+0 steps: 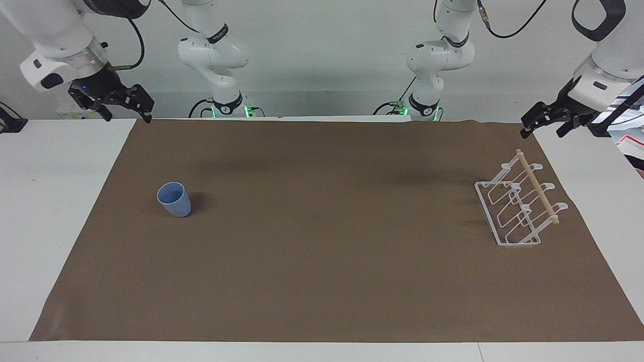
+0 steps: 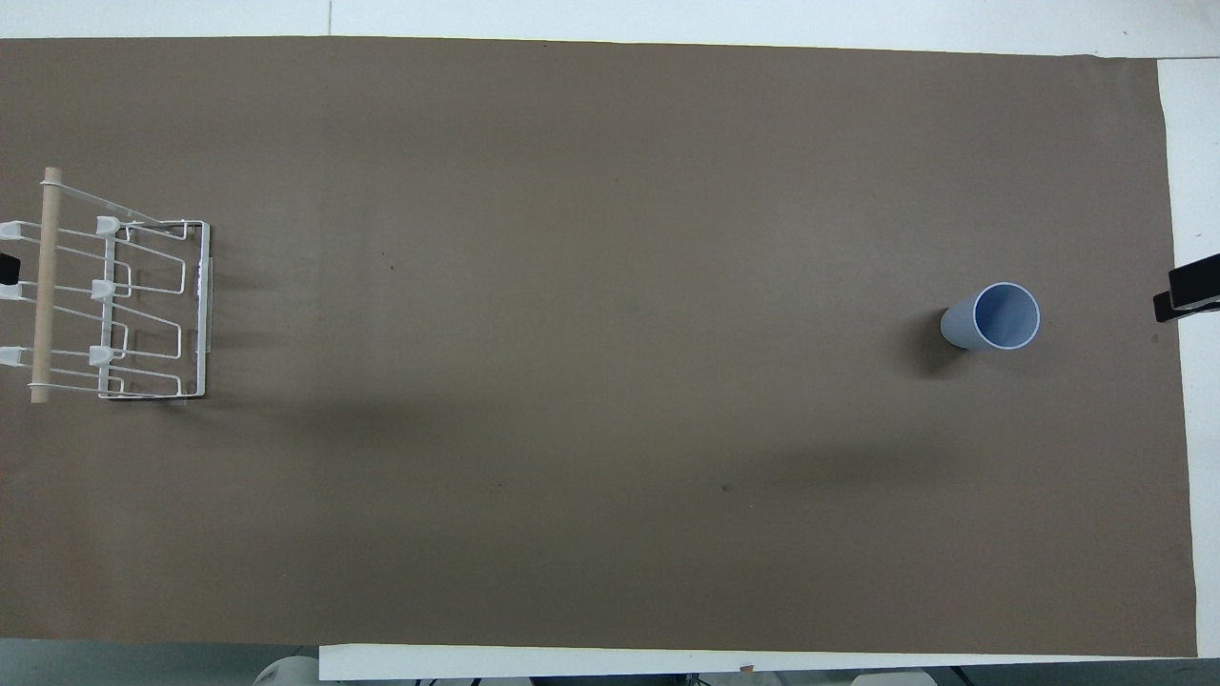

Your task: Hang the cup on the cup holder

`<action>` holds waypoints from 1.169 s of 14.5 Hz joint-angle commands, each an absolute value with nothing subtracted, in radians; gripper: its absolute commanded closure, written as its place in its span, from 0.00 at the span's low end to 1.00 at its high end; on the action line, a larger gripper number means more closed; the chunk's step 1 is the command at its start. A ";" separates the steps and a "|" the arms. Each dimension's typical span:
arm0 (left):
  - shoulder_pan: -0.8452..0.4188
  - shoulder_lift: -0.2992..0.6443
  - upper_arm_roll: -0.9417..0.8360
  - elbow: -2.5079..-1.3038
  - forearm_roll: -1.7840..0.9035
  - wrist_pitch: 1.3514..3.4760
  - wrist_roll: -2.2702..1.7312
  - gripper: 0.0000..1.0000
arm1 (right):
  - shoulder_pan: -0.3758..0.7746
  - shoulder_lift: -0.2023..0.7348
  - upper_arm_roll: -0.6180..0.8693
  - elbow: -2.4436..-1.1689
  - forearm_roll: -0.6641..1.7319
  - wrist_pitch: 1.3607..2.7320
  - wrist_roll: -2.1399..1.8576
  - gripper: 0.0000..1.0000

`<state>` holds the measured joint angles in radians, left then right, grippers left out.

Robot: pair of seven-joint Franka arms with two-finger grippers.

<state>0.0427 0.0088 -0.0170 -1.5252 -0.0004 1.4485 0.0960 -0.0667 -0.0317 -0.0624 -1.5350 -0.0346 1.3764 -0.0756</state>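
Observation:
The light blue cup [image 1: 174,200] stands upright, mouth up, on the brown mat toward the right arm's end; it also shows in the overhead view [image 2: 991,319]. The white wire cup holder [image 1: 520,206] with its wooden rod stands on the mat toward the left arm's end, also in the overhead view [image 2: 114,305]. My right gripper [image 1: 128,118] hangs open and empty in the air over the mat's edge at the right arm's end, well apart from the cup. My left gripper [image 1: 542,133] hangs open and empty over the mat's edge near the holder. Both arms wait.
The brown mat [image 1: 322,281] covers most of the white table [image 1: 50,226]. In the overhead view only the tips of the right gripper [image 2: 1187,295] and the left gripper [image 2: 8,270] show at the edges. Papers [image 1: 631,146] lie at the left arm's end.

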 commanded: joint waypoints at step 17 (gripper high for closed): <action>0.057 -0.018 -0.026 -1.555 -0.006 1.447 0.097 0.00 | -0.202 0.026 -0.060 -1.973 0.043 1.962 -0.509 0.00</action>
